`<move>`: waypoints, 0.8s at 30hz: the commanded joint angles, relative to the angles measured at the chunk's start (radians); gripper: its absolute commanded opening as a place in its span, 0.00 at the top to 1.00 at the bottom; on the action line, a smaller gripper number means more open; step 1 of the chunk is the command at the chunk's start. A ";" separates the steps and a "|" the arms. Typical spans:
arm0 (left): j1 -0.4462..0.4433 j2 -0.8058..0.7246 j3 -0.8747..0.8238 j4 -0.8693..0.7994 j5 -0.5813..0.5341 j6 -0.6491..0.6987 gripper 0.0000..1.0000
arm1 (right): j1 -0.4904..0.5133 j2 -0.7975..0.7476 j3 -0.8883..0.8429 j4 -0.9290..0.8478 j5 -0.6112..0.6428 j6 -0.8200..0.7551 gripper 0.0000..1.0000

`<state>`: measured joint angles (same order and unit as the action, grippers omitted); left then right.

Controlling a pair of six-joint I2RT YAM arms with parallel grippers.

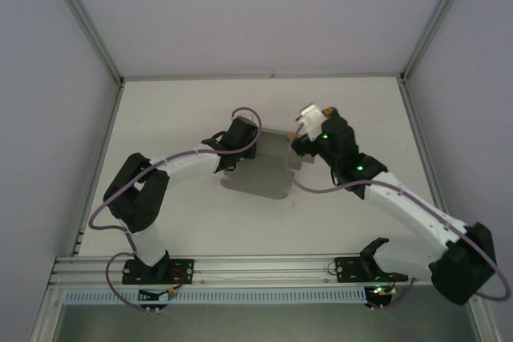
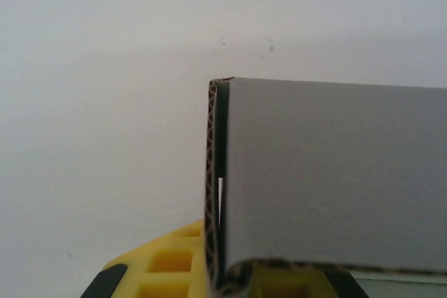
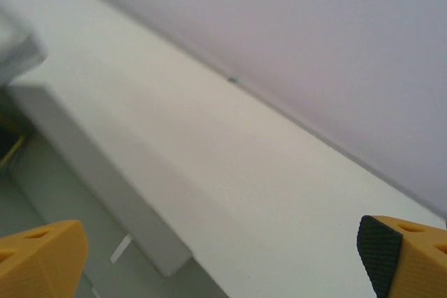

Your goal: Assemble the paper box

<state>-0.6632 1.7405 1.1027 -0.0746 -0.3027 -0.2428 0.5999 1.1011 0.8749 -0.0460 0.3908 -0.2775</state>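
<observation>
L arm runs from its near-left base out to mid table (image 1: 160, 118), where the L gripper (image 1: 238, 143) sits on the far-left edge of the paper box (image 1: 258, 172). The box is a thin grey card sheet, mostly flat, at the table centre between the 2 grippers. Its right edge looks turned up, but can't be sure from above.

In the L wrist view the card is doubled over on itself, w/ the corrugated edge showing along an upright fold. The grey panel spreads to the right. Yellow fingers (image 2: 167, 266) sit at the foot of the fold, 1 each side, and the jaws are pressed together on the doubled card.

R arm comes in from the near-right base. R gripper (image 3: 222, 259) is up over the box's far-right corner, well above the card. Its jaws stand wide apart w/ nothing between them: 1 yellow finger low left, the other low right w/ a black pad (image 3: 380, 249). In that view a pale grey strip of card lies left of centre, w/ white table past it and the pale back wall (image 3: 314, 47) beyond
</observation>
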 commanded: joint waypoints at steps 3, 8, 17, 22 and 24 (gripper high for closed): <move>-0.005 -0.087 -0.048 0.013 -0.025 0.012 1.00 | -0.126 0.054 0.105 -0.205 -0.003 0.327 0.00; -0.006 -0.135 -0.052 -0.029 -0.019 0.009 1.00 | -0.164 0.186 0.200 -0.321 -0.095 0.342 0.00; -0.006 -0.139 0.007 -0.119 -0.013 -0.028 1.00 | -0.160 0.263 0.157 -0.259 -0.298 0.384 0.00; -0.007 -0.118 0.027 -0.139 0.003 -0.049 1.00 | -0.114 0.317 0.135 -0.188 -0.306 0.398 0.00; -0.006 -0.109 0.033 -0.140 0.005 -0.070 1.00 | -0.096 0.338 0.140 -0.176 -0.284 0.417 0.00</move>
<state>-0.6651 1.6222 1.0847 -0.2184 -0.3164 -0.2607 0.4755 1.4063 1.0248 -0.2550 0.1287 0.1024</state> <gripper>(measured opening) 0.084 0.998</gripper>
